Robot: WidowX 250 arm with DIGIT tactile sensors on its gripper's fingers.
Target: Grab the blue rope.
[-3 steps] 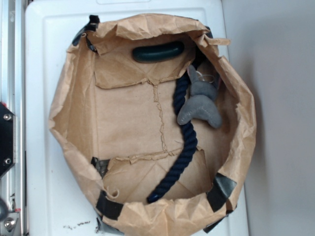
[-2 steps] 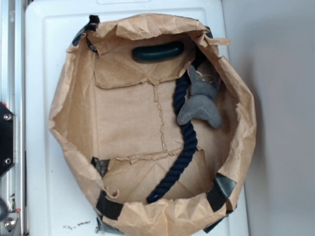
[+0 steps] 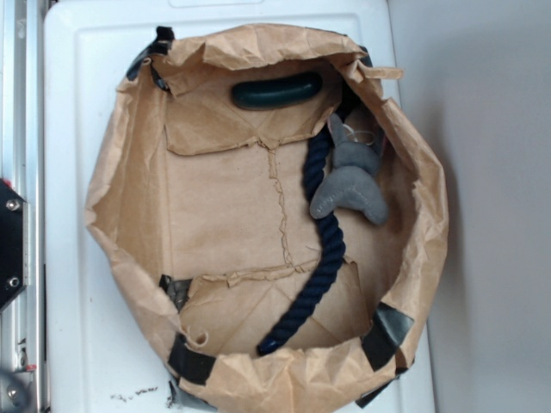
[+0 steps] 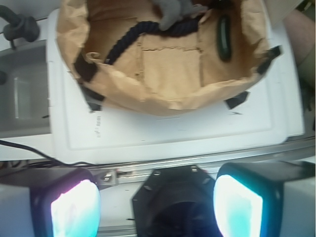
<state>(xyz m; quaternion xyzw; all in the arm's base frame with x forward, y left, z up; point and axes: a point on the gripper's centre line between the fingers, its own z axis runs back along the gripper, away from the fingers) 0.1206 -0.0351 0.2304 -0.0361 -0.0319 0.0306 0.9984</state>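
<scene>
The blue rope (image 3: pixel 325 249) is a thick twisted navy cord lying inside a brown paper bag (image 3: pixel 129 189), running from the upper right down to the lower middle. A grey plush toy (image 3: pixel 349 185) lies across its upper part. In the wrist view the blue rope (image 4: pixel 126 37) curves along the bag's far side. My gripper (image 4: pixel 157 207) is open, its two glowing pads wide apart with nothing between them. It hovers over the metal rail, well short of the bag. In the exterior view the gripper is out of sight.
A dark green sausage-shaped object (image 3: pixel 275 90) lies at the bag's top. The bag sits on a white tray (image 3: pixel 77 327). A metal rail (image 3: pixel 21 129) with a black mount (image 3: pixel 10 245) runs down the left edge. Grey surface lies to the right.
</scene>
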